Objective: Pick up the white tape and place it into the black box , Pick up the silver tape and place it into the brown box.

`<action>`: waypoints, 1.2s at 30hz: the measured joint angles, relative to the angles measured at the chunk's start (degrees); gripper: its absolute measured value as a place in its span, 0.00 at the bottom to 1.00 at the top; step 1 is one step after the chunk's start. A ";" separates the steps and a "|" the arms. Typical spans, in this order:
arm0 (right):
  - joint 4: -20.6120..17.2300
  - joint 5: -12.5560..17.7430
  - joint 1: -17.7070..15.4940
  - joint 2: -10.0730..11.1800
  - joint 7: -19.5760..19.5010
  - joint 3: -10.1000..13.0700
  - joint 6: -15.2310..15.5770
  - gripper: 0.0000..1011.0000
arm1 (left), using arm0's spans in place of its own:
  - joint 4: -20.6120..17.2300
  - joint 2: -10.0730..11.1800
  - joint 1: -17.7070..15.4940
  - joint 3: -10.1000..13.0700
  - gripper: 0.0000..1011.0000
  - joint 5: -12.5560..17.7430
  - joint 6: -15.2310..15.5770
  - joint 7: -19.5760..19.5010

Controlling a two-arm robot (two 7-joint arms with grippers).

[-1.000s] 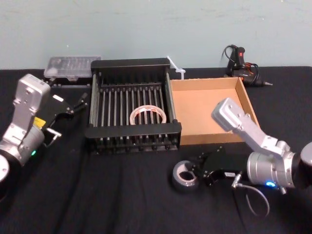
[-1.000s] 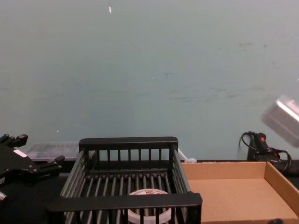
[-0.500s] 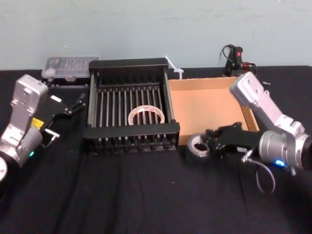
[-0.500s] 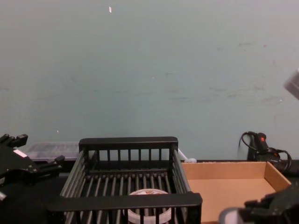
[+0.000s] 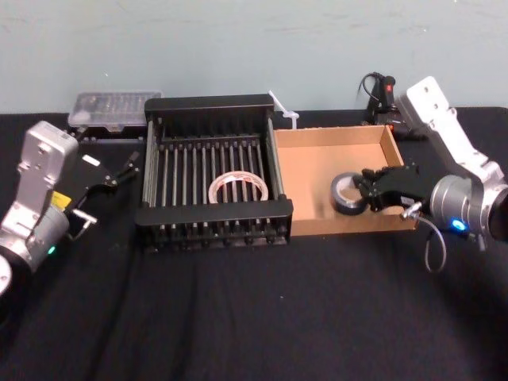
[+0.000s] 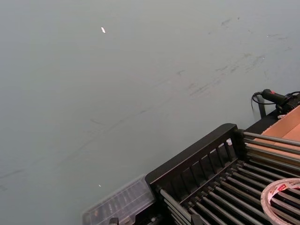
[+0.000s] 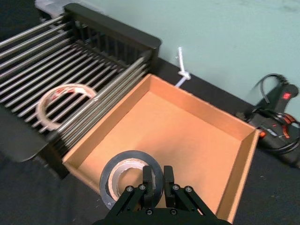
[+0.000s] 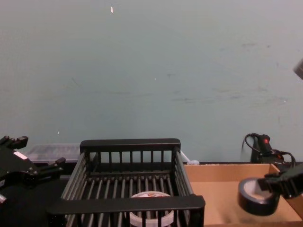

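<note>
Head view, nearest first: the desk (image 5: 238, 317), under a black cloth, carries everything. Close to its right edge the right gripper (image 5: 370, 190) reaches leftward over the front half of the brown box (image 5: 333, 135). It is pinching the silver tape (image 5: 346, 195). In the right wrist view its fingers (image 7: 148, 180) are pressed together on the roll's wall, and the roll's open core faces up. The chest view puts the roll in the air above the tray, clear of the cardboard floor.

By the desk's left edge the left gripper (image 5: 125, 167) is parked. Its fingers are spread and grip nothing, and it points toward the left wall of the black box (image 5: 213, 213) without touching it.

The two boxes sit side by side in the middle of the desk, the black box on the left and the brown box just beside it on the right. The white tape (image 6: 276, 190) lies flat on the barred bottom of the black box, toward its front rim, red print showing on its inner core.

Along the desk's far edge a clear plastic case (image 5: 115, 107) rests behind the black box's back left corner. A small white tie (image 5: 286, 111) lies behind the seam between the boxes. A black glue gun (image 5: 385, 95) with its cable stands behind the brown box's back right corner.
</note>
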 joint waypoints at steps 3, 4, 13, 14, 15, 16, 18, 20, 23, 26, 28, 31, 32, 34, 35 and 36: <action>1.20 -0.51 0.84 -0.94 -0.43 0.49 0.18 0.15 | 0.00 0.00 0.00 0.00 0.99 0.00 0.00 0.00; 1.52 -0.62 1.03 -1.16 -0.51 0.59 0.19 0.15 | 0.00 0.00 0.00 0.00 0.99 0.00 0.00 0.00; 2.47 -1.16 1.59 -1.99 -0.88 1.02 0.19 0.15 | 0.00 0.00 0.00 0.00 0.99 0.00 0.00 0.00; 2.45 -1.16 1.59 -1.98 -0.88 1.01 0.19 0.15 | 0.00 0.00 0.00 0.00 0.99 0.00 0.00 0.00; 2.43 -1.15 1.58 -1.96 -0.87 0.99 0.19 0.15 | 0.00 0.00 0.00 0.00 0.99 0.00 0.00 0.00; 2.42 -1.15 1.57 -1.95 -0.88 0.98 0.19 0.15 | 0.00 0.00 0.00 0.00 0.99 0.00 0.00 0.00; 2.39 -1.15 1.56 -1.92 -0.87 0.97 0.19 0.15 | 0.00 0.00 0.00 0.00 0.99 0.00 0.00 0.00; 2.36 -1.14 1.55 -1.89 -0.87 0.95 0.19 0.15 | 0.00 0.00 0.00 0.00 0.99 0.00 0.00 0.00; 2.34 -1.13 1.54 -1.87 -0.86 0.94 0.19 0.15 | 0.00 0.00 0.00 0.00 0.99 0.00 0.00 0.00; 2.32 -1.12 1.52 -1.86 -0.85 0.92 0.19 0.15 | 0.00 0.00 0.00 0.00 0.99 0.00 0.00 0.00; 2.31 -1.11 1.52 -1.85 -0.84 0.90 0.19 0.15 | 0.00 0.00 0.00 0.00 0.99 0.00 0.00 0.00; 2.29 -1.09 1.50 -1.84 -0.83 0.88 0.19 0.15 | 0.00 0.00 0.00 0.00 0.99 0.00 0.00 0.00; 2.28 -1.09 1.50 -1.83 -0.83 0.88 0.19 0.20 | 0.00 0.00 0.00 0.00 0.99 0.00 0.00 0.00; 2.27 -1.08 1.49 -1.82 -0.82 0.87 0.19 0.23 | 0.00 0.00 0.00 0.00 0.99 0.00 0.00 0.00; 2.26 -1.07 1.49 -1.82 -0.82 0.86 0.19 0.26 | 0.00 0.00 0.00 0.00 0.99 0.00 0.00 0.00; 2.25 -1.07 1.48 -1.81 -0.82 0.86 0.19 0.30 | 0.00 0.00 0.00 0.00 0.99 0.00 0.00 0.00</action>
